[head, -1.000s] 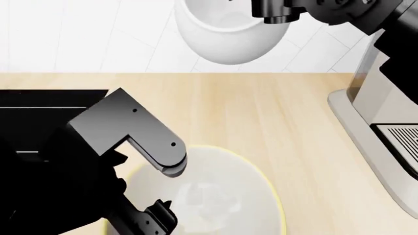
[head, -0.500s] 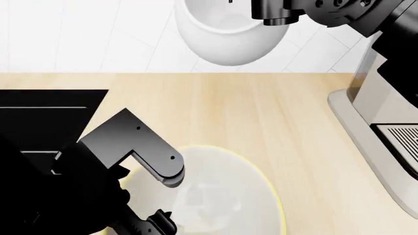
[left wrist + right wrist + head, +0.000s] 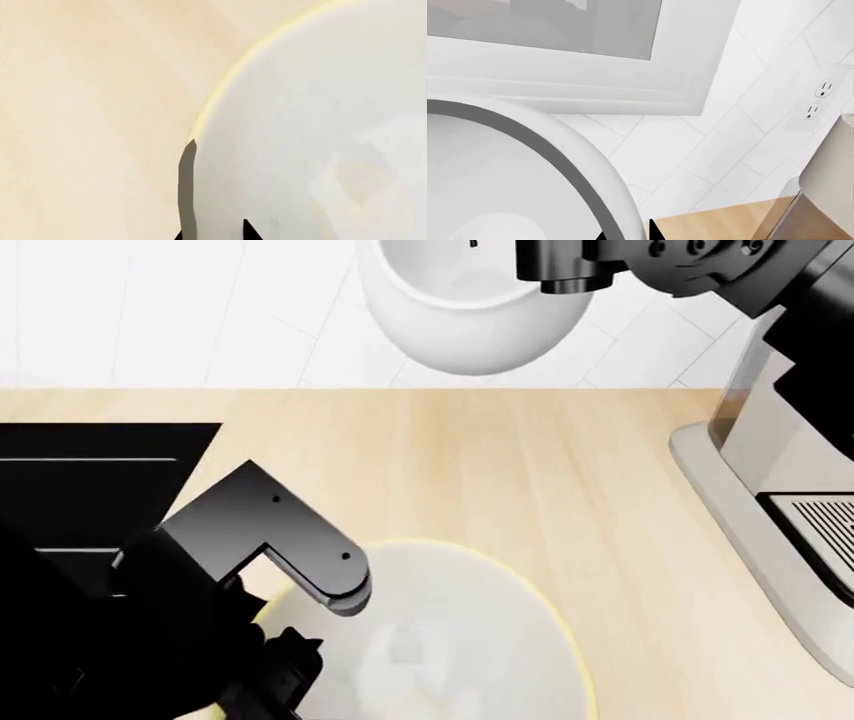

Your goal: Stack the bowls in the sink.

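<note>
above the counter's far edge the white bowl [image 3: 474, 315] is held clamped at its rim by the right gripper [image 3: 567, 280]; nearer, the cream bowl's [image 3: 441, 640] rim is straddled by the left gripper [image 3: 212, 232], grip unclear; a carry left to the sink [image 3: 94, 470] is called for.

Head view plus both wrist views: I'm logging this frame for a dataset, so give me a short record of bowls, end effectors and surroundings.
white bowl: held up in the air in front of the tiled wall, rim pinched by the right end effector
cream bowl: on the wooden counter, yellowish rim
left end effector: fingers astride the cream bowl's rim
sink: black, at the counter's left edge, no bowl seen in it
appliance: at the right edge of the head view
stacking: not yet done
</note>
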Tool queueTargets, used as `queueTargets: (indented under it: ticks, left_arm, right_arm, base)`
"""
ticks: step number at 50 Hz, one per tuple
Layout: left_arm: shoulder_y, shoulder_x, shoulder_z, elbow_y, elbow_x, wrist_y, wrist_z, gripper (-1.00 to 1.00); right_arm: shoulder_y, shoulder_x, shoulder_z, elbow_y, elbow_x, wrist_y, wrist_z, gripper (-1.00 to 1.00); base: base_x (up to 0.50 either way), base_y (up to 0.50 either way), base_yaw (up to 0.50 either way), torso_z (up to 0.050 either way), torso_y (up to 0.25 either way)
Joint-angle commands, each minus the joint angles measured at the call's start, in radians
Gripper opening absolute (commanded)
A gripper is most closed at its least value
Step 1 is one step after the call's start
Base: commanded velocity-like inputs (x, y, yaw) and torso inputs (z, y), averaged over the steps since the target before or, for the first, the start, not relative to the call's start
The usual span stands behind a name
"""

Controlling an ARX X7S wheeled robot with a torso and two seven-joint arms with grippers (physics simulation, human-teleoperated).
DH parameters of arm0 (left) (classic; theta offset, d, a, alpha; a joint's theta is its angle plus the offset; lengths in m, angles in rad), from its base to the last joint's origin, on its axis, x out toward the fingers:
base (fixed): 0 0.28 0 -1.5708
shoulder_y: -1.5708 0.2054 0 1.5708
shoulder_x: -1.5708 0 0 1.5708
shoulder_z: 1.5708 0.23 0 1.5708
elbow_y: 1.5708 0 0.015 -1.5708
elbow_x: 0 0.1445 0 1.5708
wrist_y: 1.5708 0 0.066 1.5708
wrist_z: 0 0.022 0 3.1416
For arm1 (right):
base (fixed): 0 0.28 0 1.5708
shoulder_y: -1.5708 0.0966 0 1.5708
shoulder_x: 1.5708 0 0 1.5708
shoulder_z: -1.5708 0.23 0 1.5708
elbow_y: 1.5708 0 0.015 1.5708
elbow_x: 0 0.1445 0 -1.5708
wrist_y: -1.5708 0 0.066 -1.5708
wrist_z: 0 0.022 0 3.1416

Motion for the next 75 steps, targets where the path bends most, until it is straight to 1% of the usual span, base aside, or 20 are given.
queueTargets:
  ticks: [1,15,26,36,41,46,57,75]
  left_arm:
    - [-0.003,-0.017,-0.019,-0.001,-0.001,0.029,0.02,-1.0]
    - [-0.029,-0.079,-0.057,-0.015,0.018,0.053,0.023,-1.0]
    - [-0.046,-0.148,-0.088,-0.003,0.015,0.058,0.035,-1.0]
    - [-0.057,-0.232,-0.178,0.022,0.015,0.123,0.102,-1.0]
    - [-0.061,-0.278,-0.235,0.049,0.002,0.196,0.146,-1.0]
    - [-0.065,-0.301,-0.272,0.065,-0.015,0.249,0.176,-1.0]
    - [-0.097,-0.336,-0.342,0.056,-0.039,0.302,0.224,-1.0]
    - [-0.096,-0.461,-0.384,0.061,-0.051,0.282,0.255,-1.0]
  right_arm:
    - [0.005,0.014,0.013,-0.014,-0.023,0.003,0.01,-1.0]
    - [0.026,0.077,0.033,-0.093,-0.016,-0.001,0.068,-1.0]
    - [0.037,0.091,0.039,-0.108,-0.017,0.002,0.088,-1.0]
    - [0.029,0.097,0.042,-0.109,-0.022,-0.002,0.09,-1.0]
    - [0.019,0.094,0.041,-0.1,-0.027,-0.007,0.087,-1.0]
    - [0.013,0.091,0.039,-0.092,-0.032,-0.009,0.081,-1.0]
    - [0.006,0.095,0.043,-0.099,-0.032,-0.009,0.085,-1.0]
    - [0.01,0.111,0.057,-0.114,-0.046,-0.034,0.118,-1.0]
  base:
    - [0.0,0.0,0.0,0.0,0.0]
    - [0.0,0.0,0.0,0.0,0.0]
    - [0.0,0.0,0.0,0.0,0.0]
    - [0.0,0.0,0.0,0.0,0.001]
    - [0.0,0.0,0.0,0.0,0.0]
    - [0.0,0.0,0.0,0.0,0.0]
    - [0.0,0.0,0.0,0.0,0.001]
    - [0.0,0.0,0.0,0.0,0.001]
